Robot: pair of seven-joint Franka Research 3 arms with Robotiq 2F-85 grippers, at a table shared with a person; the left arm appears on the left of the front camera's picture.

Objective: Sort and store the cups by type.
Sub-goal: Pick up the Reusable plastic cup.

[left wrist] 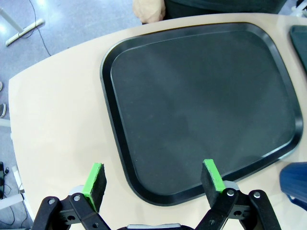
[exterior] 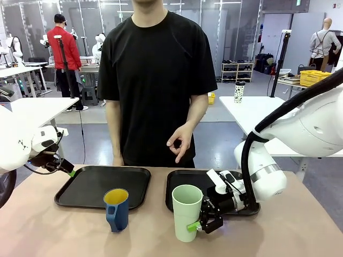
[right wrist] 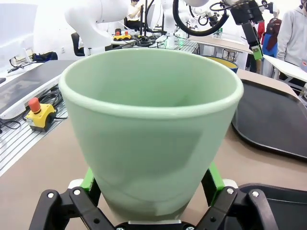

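Pale mint-green handleless tumbler (right wrist: 152,124) stands between spread jaws of our right gripper (right wrist: 149,177); we judge closing and lifting next; left gripper (left wrist: 152,173) likewise released.

Smooth matt mint-green tumbler (right wrist: 148,124), faintly glossy black plastic tray (left wrist: 201,96), pale matt tabletop (exterior: 43,230).

A black tray (exterior: 91,184) lies beside a second tray (exterior: 187,178).
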